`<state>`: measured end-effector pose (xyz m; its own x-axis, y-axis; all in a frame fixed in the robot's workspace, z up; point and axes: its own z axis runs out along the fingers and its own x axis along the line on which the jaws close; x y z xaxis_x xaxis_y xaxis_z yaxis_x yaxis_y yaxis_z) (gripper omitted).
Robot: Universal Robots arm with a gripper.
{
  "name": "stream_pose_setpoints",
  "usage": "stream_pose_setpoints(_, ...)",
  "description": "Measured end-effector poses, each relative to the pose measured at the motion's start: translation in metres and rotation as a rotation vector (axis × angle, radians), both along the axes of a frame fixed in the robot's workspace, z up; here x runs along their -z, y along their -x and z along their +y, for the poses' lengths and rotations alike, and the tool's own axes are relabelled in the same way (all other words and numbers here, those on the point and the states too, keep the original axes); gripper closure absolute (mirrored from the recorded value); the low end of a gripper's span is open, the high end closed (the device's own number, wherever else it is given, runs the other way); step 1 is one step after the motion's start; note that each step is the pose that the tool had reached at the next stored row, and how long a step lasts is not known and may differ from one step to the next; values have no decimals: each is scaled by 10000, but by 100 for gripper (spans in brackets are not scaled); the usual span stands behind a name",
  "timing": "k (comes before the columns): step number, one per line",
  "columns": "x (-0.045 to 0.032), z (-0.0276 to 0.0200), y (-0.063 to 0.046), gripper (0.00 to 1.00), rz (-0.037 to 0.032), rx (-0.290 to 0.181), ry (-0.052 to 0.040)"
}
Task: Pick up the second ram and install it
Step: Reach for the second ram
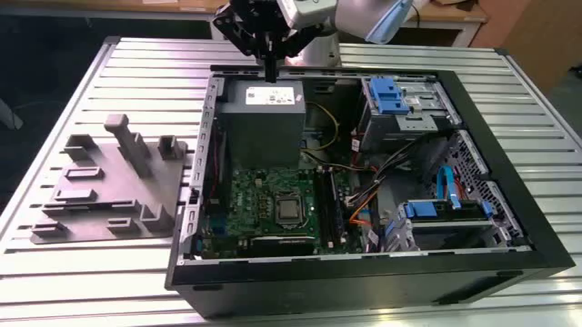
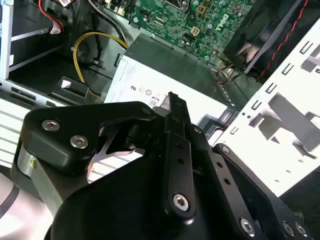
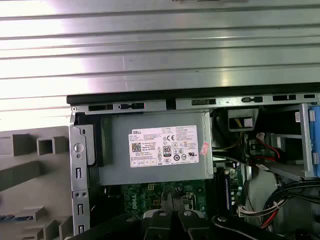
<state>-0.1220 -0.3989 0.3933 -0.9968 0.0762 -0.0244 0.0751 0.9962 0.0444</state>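
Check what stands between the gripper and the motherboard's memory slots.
Nothing visible blocks the way above. The gripper hangs over the power supply; the memory slots lie uncovered beyond it on the motherboard, with cables close beside them.

Exterior view:
- Desk [image 1: 82,95]: top of silver ribbed metal slats running across the frame.
- Glare in pale bands on the slats, strongest from 7 to 8 o'clock.
- Floor [image 1: 46,41]: dark, beyond the desk edge at 10 o'clock.
- Tan tabletop strip [image 1: 109,5] along the frame edge at 11 o'clock.
- Brown board-like furniture [image 1: 523,34] at 1 to 2 o'clock; kind unclear.

First wrist view:
- Desk slats [image 3: 160,50] bright, nearly washed white by overhead light.

Second wrist view:
- Slats [image 2: 20,125] at 9 o'clock.
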Motion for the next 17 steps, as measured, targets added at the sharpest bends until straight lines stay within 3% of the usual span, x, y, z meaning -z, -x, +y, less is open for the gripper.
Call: stream_pose_setpoints(17,1,0,66,90,-1,-1,-7)
